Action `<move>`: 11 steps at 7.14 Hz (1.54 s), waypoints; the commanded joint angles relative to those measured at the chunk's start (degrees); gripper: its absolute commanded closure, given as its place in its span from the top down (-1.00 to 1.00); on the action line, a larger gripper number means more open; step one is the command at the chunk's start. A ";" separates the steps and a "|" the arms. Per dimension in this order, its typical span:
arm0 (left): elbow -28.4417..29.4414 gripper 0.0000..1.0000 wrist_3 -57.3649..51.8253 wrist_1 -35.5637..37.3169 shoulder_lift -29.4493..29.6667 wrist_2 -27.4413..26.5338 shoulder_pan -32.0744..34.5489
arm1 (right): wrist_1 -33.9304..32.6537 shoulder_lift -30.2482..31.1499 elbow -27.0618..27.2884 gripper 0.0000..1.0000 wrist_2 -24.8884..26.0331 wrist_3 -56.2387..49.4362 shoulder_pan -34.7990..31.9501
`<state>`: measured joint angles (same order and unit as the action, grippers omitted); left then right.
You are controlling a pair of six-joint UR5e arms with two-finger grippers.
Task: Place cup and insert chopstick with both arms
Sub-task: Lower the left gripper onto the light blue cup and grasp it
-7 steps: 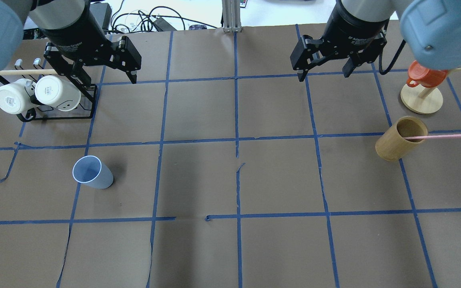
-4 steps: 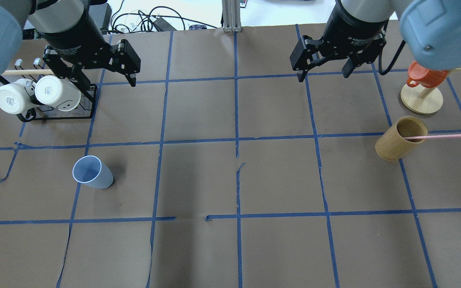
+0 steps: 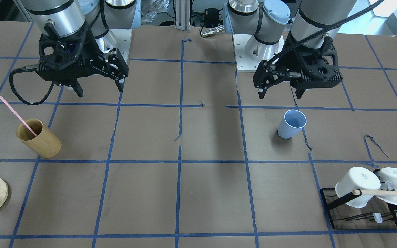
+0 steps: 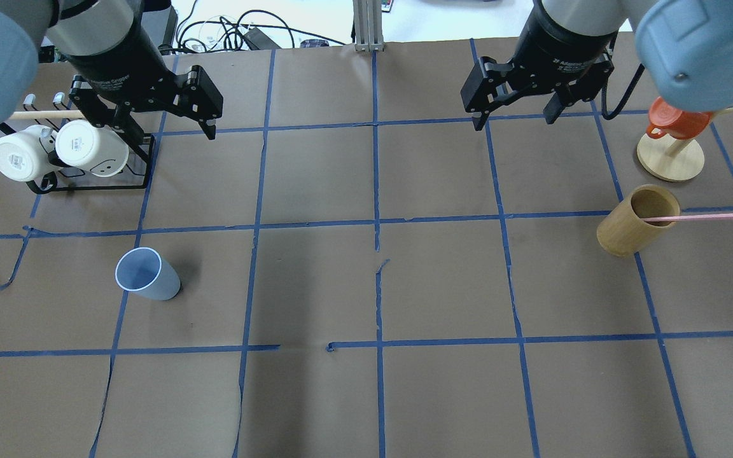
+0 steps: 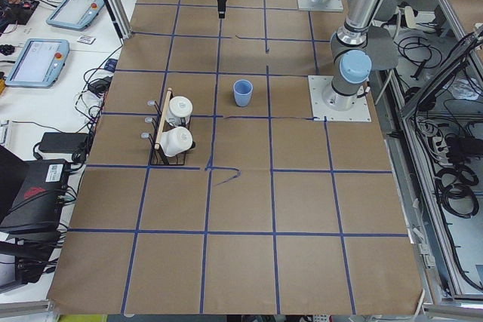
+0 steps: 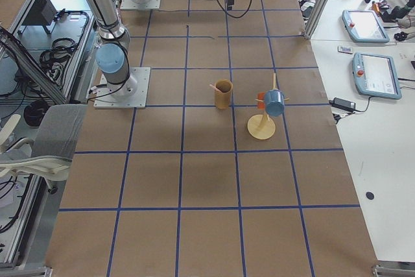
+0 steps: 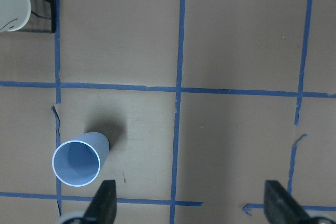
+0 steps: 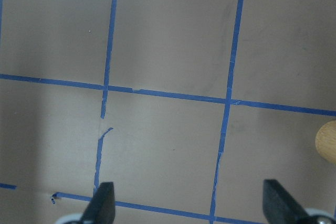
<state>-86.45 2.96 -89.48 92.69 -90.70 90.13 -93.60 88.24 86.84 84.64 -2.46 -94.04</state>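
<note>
Table (image 4: pixel 443 286): nothing on it has shifted. Left gripper (image 3: pixel 281 93) wide, empty, has shifted slightly; right gripper (image 4: pixel 516 119) wide, near-static. Cup (image 4: pixel 147 273) upright, left half, untouched. Chopstick (image 4: pixel 691 217) leans in wooden holder (image 4: pixel 627 235), right side. Approach barely begun.

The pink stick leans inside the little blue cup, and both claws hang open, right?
Not quite: the pink stick leans in the tan wooden cup, not the blue cup, as the front-facing view shows. The left gripper and right gripper do hang open.
</note>
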 commanded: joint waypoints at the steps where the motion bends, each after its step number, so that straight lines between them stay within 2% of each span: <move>1: -7.44 1.00 -2.85 0.97 -1.00 -0.36 -2.05 | 0.00 0.00 0.00 1.00 0.00 0.00 0.00; 3: -20.53 1.00 -6.64 10.06 -1.55 -3.42 -7.66 | 0.00 0.00 0.00 1.00 0.00 0.00 0.00; 4: -27.56 1.00 -12.39 18.82 -1.38 -4.04 -10.99 | 0.00 -0.09 0.00 1.00 0.09 -0.17 0.00; 5: -33.02 1.00 -15.58 24.65 -1.37 -4.05 -13.46 | 0.00 -0.09 0.00 1.00 0.09 -0.18 0.00; 6: -35.17 1.00 -16.23 28.80 -0.50 -4.14 -14.01 | 0.00 -0.09 0.00 1.00 0.09 -0.18 0.00; 7: -37.63 0.96 -16.06 29.53 0.46 -3.96 -14.10 | 0.00 -0.09 0.00 1.00 0.09 -0.18 0.00; 8: -38.09 0.39 -16.23 30.15 0.91 -4.05 -14.19 | 0.00 -0.35 0.09 1.00 0.09 -1.05 0.09; 9: -37.92 -0.66 -16.41 30.33 1.26 -3.96 -14.19 | 0.35 -0.53 0.26 1.00 0.35 -7.84 1.30; 10: -37.74 -1.00 -16.49 30.51 1.26 -3.96 -14.19 | 0.53 -0.53 0.79 1.00 0.44 -11.39 2.71; 11: -37.56 -1.00 -15.54 30.85 0.83 -3.96 -14.28 | 0.44 -0.53 2.44 1.00 0.44 -13.34 5.25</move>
<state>-124.15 -13.26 -59.03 93.77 -94.67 75.93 -93.20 87.76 87.79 85.02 -12.27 -91.39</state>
